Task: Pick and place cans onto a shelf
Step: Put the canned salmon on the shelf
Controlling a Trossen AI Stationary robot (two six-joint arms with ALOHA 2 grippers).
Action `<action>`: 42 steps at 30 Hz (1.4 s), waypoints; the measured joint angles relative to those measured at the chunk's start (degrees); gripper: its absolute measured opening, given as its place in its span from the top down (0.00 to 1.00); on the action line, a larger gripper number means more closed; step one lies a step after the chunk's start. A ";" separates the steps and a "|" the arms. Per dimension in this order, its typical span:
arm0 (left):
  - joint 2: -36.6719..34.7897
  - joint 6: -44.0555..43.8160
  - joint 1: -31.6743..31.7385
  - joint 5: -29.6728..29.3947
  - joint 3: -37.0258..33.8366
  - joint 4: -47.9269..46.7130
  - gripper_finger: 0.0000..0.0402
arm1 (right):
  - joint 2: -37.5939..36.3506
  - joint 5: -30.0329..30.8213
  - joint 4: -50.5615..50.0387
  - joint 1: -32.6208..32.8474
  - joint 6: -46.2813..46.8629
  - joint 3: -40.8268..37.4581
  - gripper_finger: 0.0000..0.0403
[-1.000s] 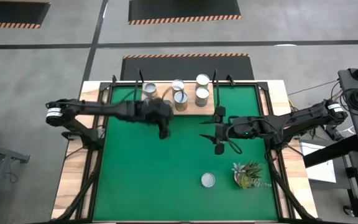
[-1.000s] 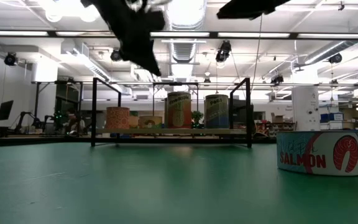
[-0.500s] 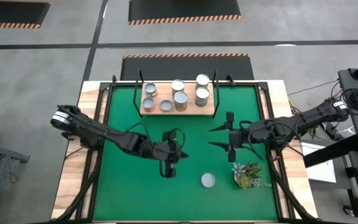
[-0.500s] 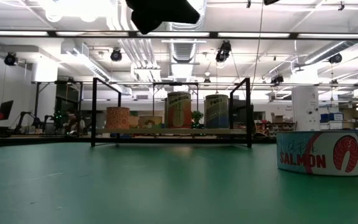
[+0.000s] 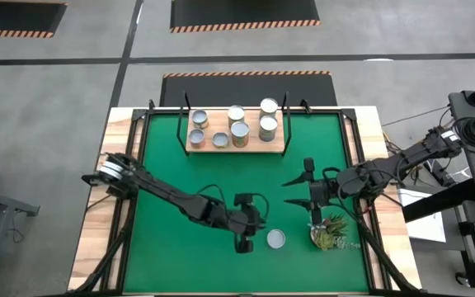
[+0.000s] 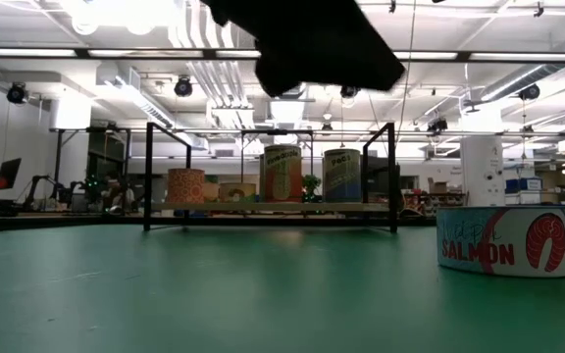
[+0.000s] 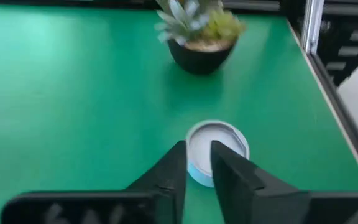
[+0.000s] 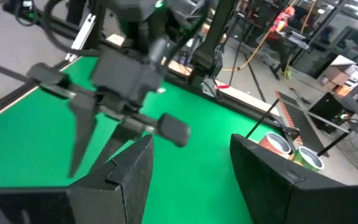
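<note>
One flat can with a silver top stands on its base on the green mat, near the front right; its side reads "salmon". Several more cans stand on the light-wood shelf at the far edge. My left gripper hovers just left of the lone can, its fingers a narrow gap apart, the can ahead of them. My right gripper hangs open and holds nothing, above the mat between shelf and plant.
A small leafy plant in a dark pot stands right of the lone can, close under my right arm. Black brackets rise at the shelf's ends. The mat's left half and middle hold no objects.
My left gripper has swung from just in front of the shelf toward the table's near edge and to the right, sinking as it went, and now hangs beside the lone can. My right gripper has drifted a little toward the near edge. No can has moved.
</note>
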 joint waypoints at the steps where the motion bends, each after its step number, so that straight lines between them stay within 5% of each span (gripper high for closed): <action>1: 1.43 0.21 -0.30 0.02 1.02 -0.21 0.83 | -0.07 -0.02 -0.11 0.11 0.01 -0.25 0.51; 13: 13.58 2.51 -2.25 -0.07 12.89 -5.38 0.26 | -0.69 -0.02 0.11 0.20 1.71 -1.04 0.51; 19: 14.65 3.92 -1.91 -0.08 13.11 -5.14 0.08 | -0.71 -0.02 0.18 0.20 1.74 -1.04 0.51; 28: 17.52 4.25 -0.57 3.22 13.09 -0.01 0.06 | -0.64 0.00 0.20 0.20 1.93 -1.04 0.51; 42: 18.80 3.24 0.46 5.04 12.79 1.66 0.17 | -0.62 0.00 -0.02 0.18 2.28 -1.04 0.51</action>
